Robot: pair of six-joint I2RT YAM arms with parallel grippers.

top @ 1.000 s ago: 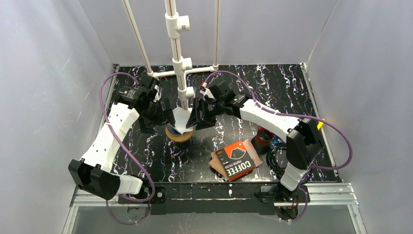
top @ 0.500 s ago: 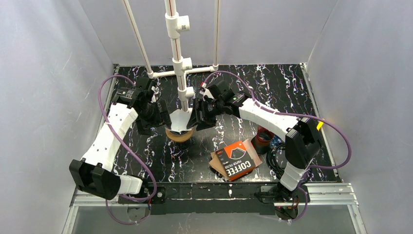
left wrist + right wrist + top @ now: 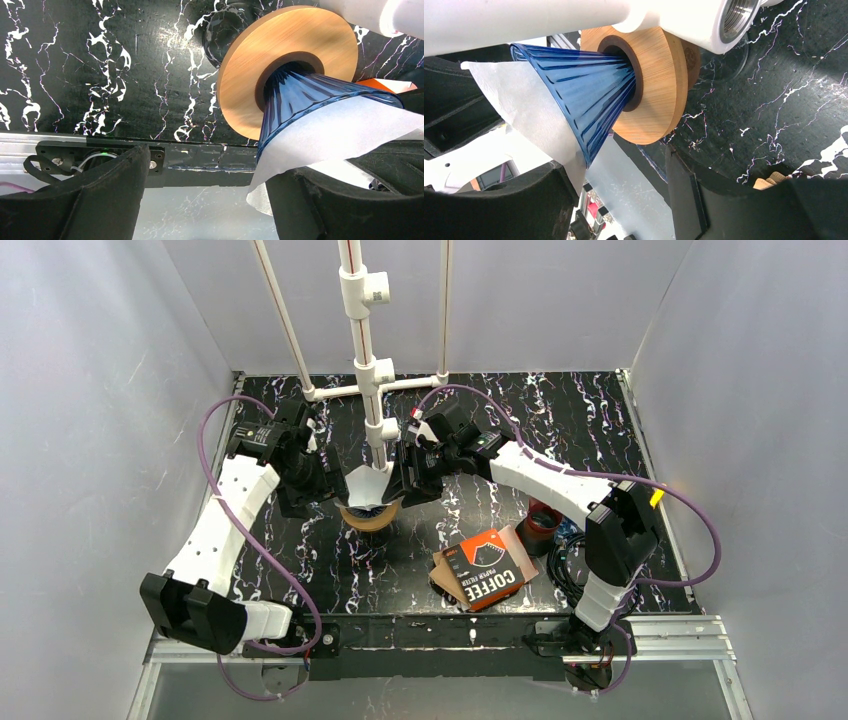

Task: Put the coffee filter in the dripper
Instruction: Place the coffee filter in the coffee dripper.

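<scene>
Starting on the left: the left hand [image 3: 322, 478] is seen with its fingers spread wide and one against the filter paper, parked just beside the dripper [image 3: 368, 519]. Compared with a second ago it's been pulled back a touch to the left, so the paper looks to have been drawn open on that side.

In the middle, the filter [image 3: 367, 487] is now sat down inside the dripper. A second ago it stood taller with a pointed corner poking up, and that's been spread into a wider shape. In the wrist views a fair bit of paper is seen sticking out past the rim, so it's probably not pressed fully home.

On the right, the right hand [image 3: 408, 480] is partly open, close against the dripper, with a finger against the paper. Further right, the filter packet [image 3: 488, 570] is left lying on the table [image 3: 580, 420].

Task is reckoned nearly done. Maybe just a tidy-up is needed and the hands backed off.
</scene>
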